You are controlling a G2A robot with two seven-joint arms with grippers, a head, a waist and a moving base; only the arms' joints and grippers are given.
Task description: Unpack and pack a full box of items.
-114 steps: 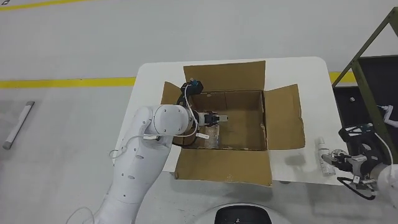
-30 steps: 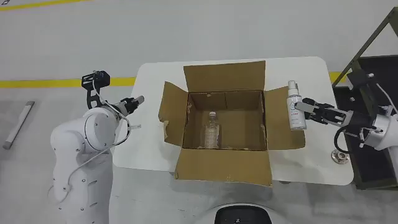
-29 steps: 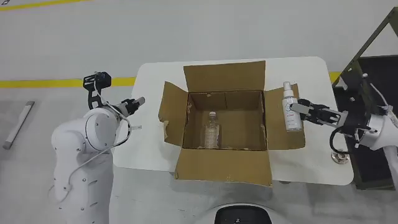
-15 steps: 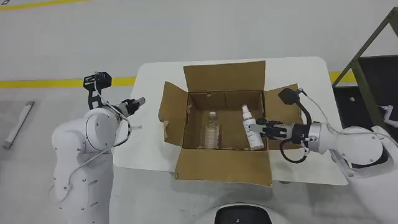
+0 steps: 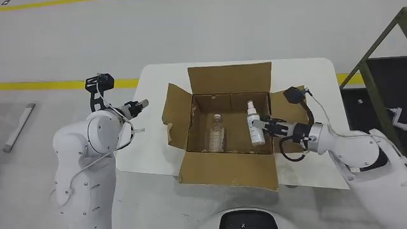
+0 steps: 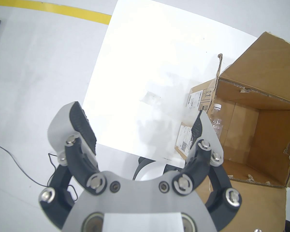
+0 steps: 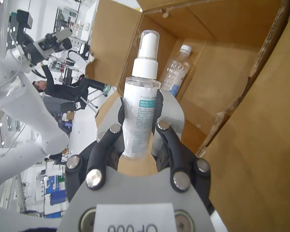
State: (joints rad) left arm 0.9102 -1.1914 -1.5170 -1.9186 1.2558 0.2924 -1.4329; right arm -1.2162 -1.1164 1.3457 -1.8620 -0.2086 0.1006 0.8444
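A white spray bottle (image 5: 254,123) sits right of centre in the top view, over the open box (image 5: 229,170) and close to its right wall. The right pincer (image 5: 261,126) is clamped on it. The right wrist view shows both fingers pressed against the labelled lower body, with the clear-capped nozzle pointing away from the wrist into the box. How far down it hangs cannot be told.

A clear water bottle (image 5: 217,133) lies on its side on the box floor, at the frame's centre, apart from the spray bottle. The box's four flaps are folded outward. It rests on a white table (image 5: 159,76) in the middle of the frame.

The left pincer (image 6: 137,114) is spread wide and holds nothing. In the top view it is at the left of the frame, over the table's left edge and well away from the box.

The likely risks lie in setting the spray bottle down:
- So near the right wall, the bottle or the wrist could catch the cardboard edge or flap and shift the light box.
- With only the lower body gripped, a knock on the nozzle could twist the bottle between the pads.
- Released too high, the round bottle would probably bounce or roll into the water bottle.
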